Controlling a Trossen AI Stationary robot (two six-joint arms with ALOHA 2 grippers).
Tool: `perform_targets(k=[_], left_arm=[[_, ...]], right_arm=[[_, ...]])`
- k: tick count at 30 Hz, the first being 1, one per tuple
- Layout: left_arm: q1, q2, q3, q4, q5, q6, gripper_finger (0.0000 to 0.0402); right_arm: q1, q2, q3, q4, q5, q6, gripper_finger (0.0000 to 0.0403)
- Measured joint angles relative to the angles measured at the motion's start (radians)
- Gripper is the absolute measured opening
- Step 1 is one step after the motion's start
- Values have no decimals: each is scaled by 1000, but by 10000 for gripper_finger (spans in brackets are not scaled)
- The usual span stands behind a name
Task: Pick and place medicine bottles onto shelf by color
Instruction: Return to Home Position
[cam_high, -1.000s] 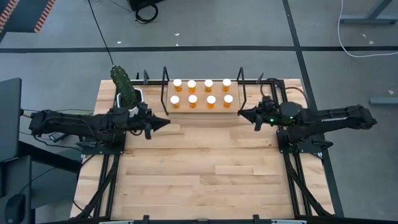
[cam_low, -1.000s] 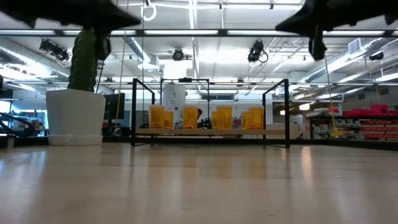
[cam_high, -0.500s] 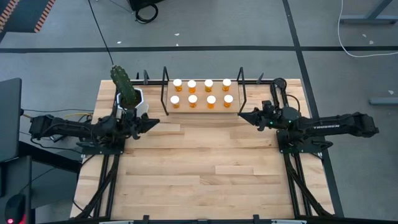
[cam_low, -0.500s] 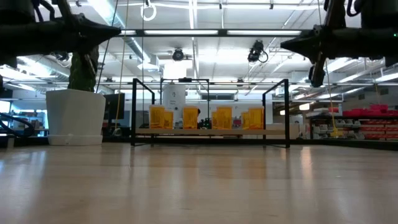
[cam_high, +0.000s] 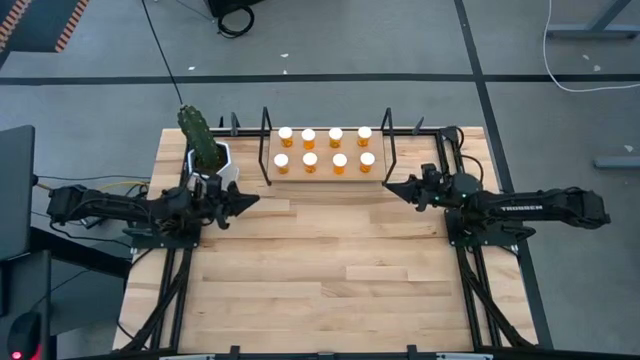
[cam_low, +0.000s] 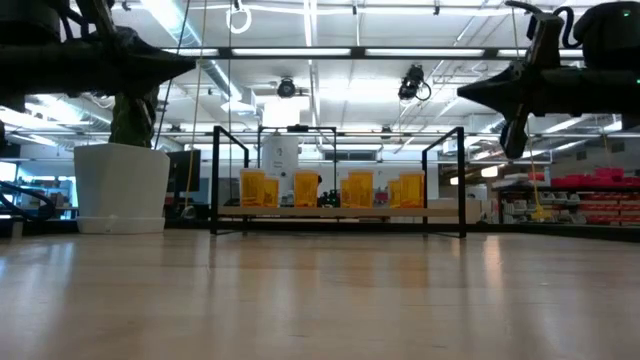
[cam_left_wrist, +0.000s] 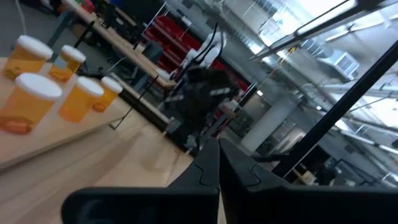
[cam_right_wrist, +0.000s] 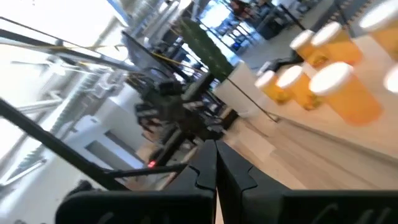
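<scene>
Left gripper (cam_high: 243, 198) pressed together, empty, 9 o'clock | right gripper (cam_high: 390, 186) likewise, 3 o'clock | eight medicine bottles (cam_high: 309, 159) fill shelf (cam_high: 325, 174) at 12 | arms clear, likely homing

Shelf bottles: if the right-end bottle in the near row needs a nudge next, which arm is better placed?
Right, probably. The right gripper hangs just off the shelf at its right end, near that bottle. The left gripper sits beyond the far end, beside the cactus pot.
</scene>
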Motion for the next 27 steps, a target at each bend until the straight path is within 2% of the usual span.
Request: perform_targets(k=[3, 8, 15, 18, 21, 27], left_arm=[[0, 2, 0, -34, 0, 0, 7], [0, 2, 0, -98, 0, 13, 20], [-2, 2, -1, -121, 1, 307, 6], [-2, 2, -1, -112, 0, 382, 4], [-2, 2, -1, -113, 1, 454, 14], [0, 2, -1, -120, 1, 639, 37]], right_arm=[[-5, 0, 0, 44, -26, -25, 4], [-3, 0, 0, 25, -51, -161, 4], [-3, 0, 0, -33, -69, -295, 4], [-3, 0, 14, -34, -77, -330, 5], [-3, 0, 42, -30, -108, -386, 9], [-3, 0, 85, -95, -121, -616, 12]])
